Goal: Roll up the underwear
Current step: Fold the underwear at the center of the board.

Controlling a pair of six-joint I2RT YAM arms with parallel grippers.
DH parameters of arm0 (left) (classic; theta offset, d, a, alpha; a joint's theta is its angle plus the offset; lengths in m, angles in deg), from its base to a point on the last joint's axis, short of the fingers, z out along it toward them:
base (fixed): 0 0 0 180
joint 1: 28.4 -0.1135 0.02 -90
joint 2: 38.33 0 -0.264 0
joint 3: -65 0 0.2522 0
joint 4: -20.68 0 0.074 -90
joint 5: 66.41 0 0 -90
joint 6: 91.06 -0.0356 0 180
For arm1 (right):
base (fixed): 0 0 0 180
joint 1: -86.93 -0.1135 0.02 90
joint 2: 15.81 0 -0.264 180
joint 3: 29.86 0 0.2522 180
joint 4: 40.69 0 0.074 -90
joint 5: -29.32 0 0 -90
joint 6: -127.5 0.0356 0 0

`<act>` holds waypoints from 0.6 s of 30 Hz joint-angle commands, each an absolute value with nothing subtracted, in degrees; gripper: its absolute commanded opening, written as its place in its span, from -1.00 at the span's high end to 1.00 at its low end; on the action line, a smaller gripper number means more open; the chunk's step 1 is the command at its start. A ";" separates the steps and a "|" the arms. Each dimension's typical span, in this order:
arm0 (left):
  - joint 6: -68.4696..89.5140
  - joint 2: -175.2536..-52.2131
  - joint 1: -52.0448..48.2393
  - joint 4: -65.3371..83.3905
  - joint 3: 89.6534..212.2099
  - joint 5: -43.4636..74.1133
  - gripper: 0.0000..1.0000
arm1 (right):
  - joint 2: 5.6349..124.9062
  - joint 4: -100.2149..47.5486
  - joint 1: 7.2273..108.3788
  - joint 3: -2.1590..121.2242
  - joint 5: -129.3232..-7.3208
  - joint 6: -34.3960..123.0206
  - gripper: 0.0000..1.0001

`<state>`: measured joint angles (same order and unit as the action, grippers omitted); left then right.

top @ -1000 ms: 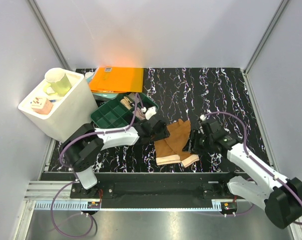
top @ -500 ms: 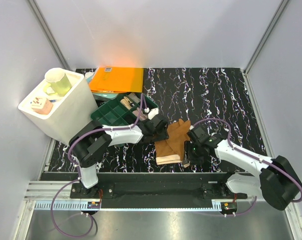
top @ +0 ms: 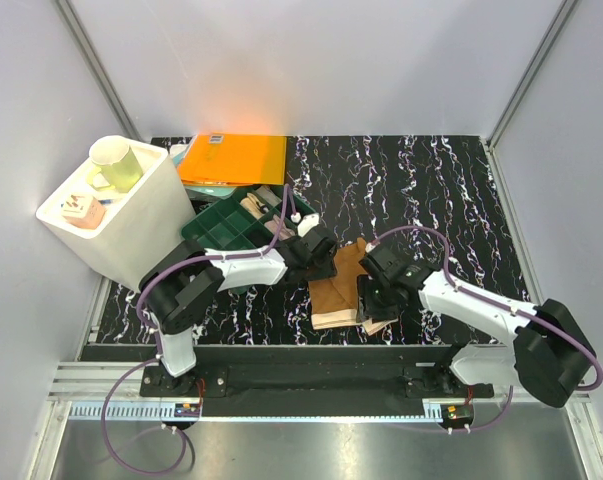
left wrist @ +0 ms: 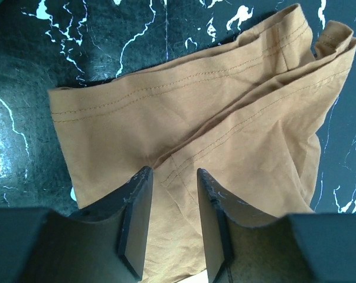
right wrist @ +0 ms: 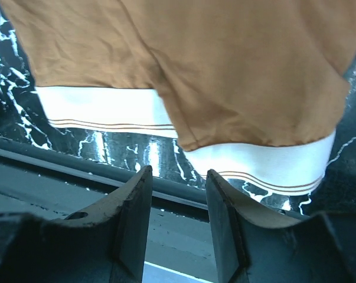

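right hand [top: 373,292] had swung in from the right over the brown underwear [top: 339,285] at its waistband edge. left hand [top: 319,258] narrowed over the fabric. both were apart, gripping nothing. underwear lay flat on the surface [top: 431,190], unrolled.

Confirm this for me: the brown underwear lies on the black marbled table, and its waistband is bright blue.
Not quite. The waistband is pale, nearly white, with thin brown stripes, not bright blue; the right wrist view shows it plainly. The rest stands: the brown underwear lies on the black marbled table.
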<state>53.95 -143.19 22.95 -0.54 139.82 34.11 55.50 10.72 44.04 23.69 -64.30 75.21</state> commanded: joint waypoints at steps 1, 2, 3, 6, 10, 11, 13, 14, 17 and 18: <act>52.82 -144.14 22.58 0.42 142.30 34.40 0.24 | 57.74 10.52 42.90 25.74 -62.26 73.62 0.01; 52.56 -144.32 22.57 0.33 142.39 34.22 0.25 | 58.54 10.51 42.81 25.82 -61.92 73.36 0.00; 52.56 -144.41 22.57 0.16 142.57 34.13 0.26 | 60.11 10.51 42.72 25.82 -61.82 73.18 0.00; 52.56 -144.67 22.57 0.07 142.57 34.05 0.30 | 62.49 9.20 42.55 25.47 -62.09 73.01 -0.01; 52.47 -145.03 22.40 0.24 142.66 33.78 0.46 | 64.69 9.02 41.85 25.47 -61.82 73.18 -0.02; 52.29 -145.03 22.31 0.33 142.66 33.78 0.52 | 65.05 8.84 41.76 25.38 -61.65 73.36 -0.02; 52.21 -145.11 22.31 0.33 142.83 33.69 0.72 | 66.28 9.45 41.49 25.47 -61.30 73.88 -0.02; 52.12 -145.11 22.22 0.24 142.83 33.69 0.78 | 66.80 9.72 41.23 25.56 -61.04 74.15 -0.01; 51.77 -144.85 22.05 0.68 143.01 33.52 0.97 | 68.56 10.95 40.18 25.65 -60.86 75.55 0.14; 51.68 -144.85 22.13 0.77 143.01 33.43 1.00 | 69.09 11.13 39.91 25.65 -59.38 76.16 0.20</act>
<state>52.61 -144.69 22.54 -0.78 140.67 34.00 66.10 11.00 41.61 25.68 -62.79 74.08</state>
